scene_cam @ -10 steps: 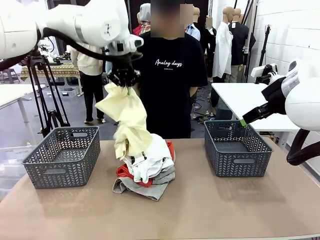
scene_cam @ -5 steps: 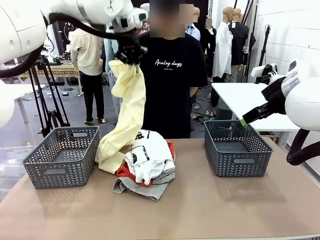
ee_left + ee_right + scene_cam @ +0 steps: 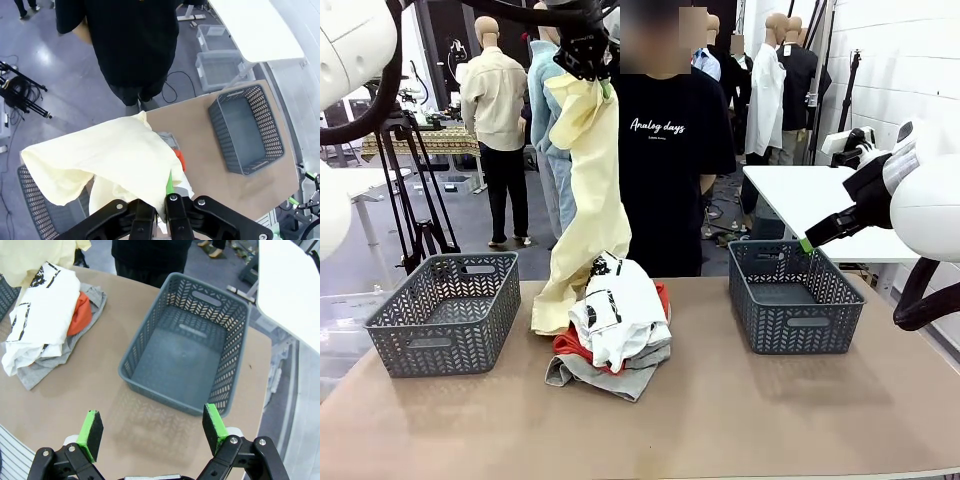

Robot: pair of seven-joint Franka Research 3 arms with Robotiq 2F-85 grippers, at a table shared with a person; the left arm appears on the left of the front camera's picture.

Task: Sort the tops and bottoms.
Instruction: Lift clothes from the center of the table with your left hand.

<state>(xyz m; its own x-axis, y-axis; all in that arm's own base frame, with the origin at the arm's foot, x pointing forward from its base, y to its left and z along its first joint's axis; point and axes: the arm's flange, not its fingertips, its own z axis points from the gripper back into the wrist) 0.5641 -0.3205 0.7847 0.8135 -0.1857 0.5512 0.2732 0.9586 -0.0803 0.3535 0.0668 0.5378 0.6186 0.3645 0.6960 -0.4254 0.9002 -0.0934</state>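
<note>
Our left pincer (image 3: 586, 55) is pressed together on the cream top (image 3: 582, 190), pinching a bunch of its cloth at the upper middle of the front frame. It has climbed again, higher than half a second ago, so the garment now hangs in one long drape instead of slumping. Its lower hem seems to brush the tabletop (image 3: 740, 420) just left of the pile, where the white T-shirt (image 3: 620, 315) with black print lies over the orange-red top (image 3: 570, 345) and a grey garment (image 3: 620, 378). We judge the cream one nearly free of the heap; a little more height and it can swing toward a basket. The left basket (image 3: 445, 310) waits at lower left and the right basket (image 3: 792, 305) at right, with nothing sorted into either yet. Our right pincer (image 3: 152, 430) stays spread wide above the right basket, unmoved.
</note>
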